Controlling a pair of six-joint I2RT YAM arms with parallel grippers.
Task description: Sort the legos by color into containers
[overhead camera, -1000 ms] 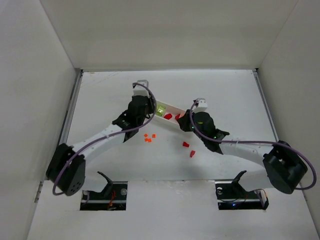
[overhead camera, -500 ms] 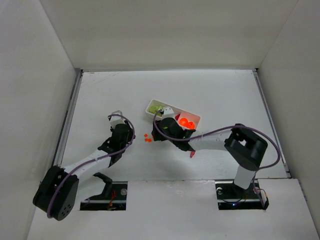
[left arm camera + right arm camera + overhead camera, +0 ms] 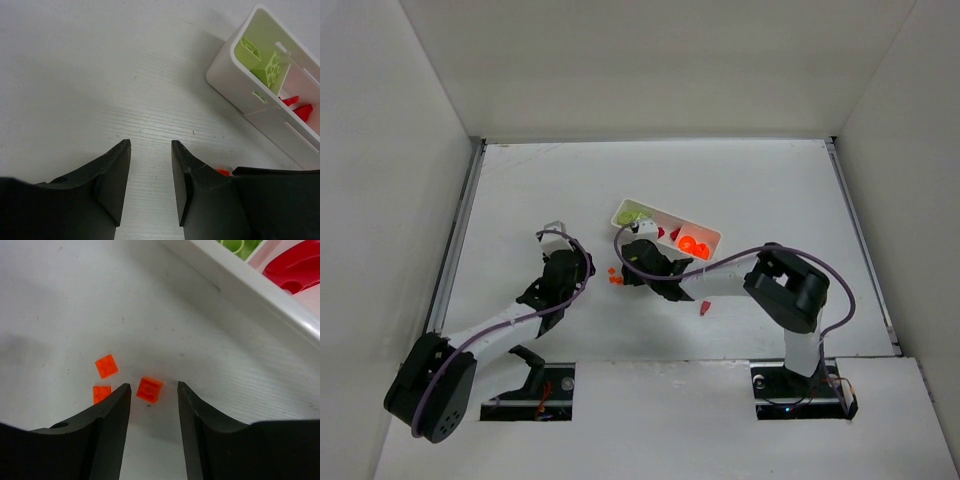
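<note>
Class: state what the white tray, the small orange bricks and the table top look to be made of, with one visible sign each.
Tray: probably moulded plastic, smooth and faintly glossy; thin rounded walls.
Orange bricks: likely hard plastic, evenly coloured, with moulded studs.
Table top: unclear, perhaps painted board; matt white with fine streaks.

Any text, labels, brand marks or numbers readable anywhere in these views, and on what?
None readable. The white tray, the table and the orange legos show no print; the studs on the green legos are too small to show any embossing.
</note>
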